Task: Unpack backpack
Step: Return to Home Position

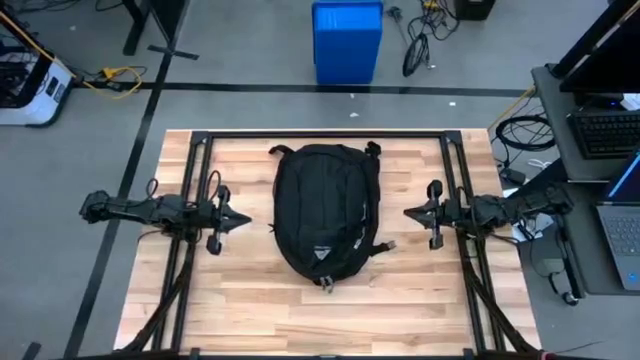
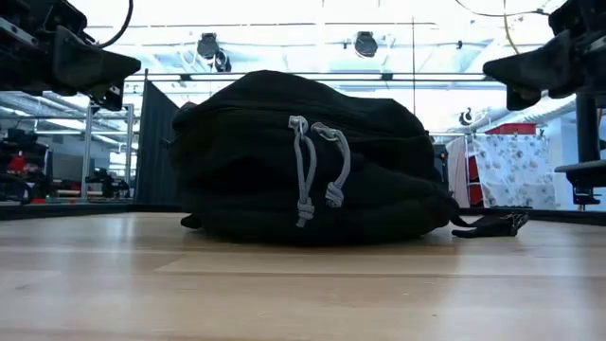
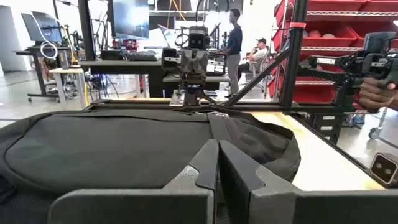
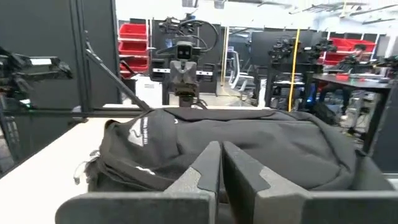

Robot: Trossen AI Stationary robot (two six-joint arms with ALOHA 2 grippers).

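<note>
The backpack (image 1: pixel 325 210) is laid flat at the middle of the table (image 1: pixel 250 300), lengthwise between the two arms. Its white logo patch (image 1: pixel 320 254) is turned upward at the end away from the blue bin (image 1: pixel 347 40), which is set on the floor beyond the table. In the low view two grey zipper pulls (image 2: pixel 317 170) are seen hanging side by side down its front, and a strap buckle (image 2: pixel 488 224) is rested on the wood just beside it. The left gripper (image 1: pixel 243 222) is held above the table at the backpack's left, apart from it, with its fingers pressed together and nothing between them. The right gripper (image 1: pixel 408 212) is held likewise on the opposite side, closed and empty, pointed at the backpack.
</note>
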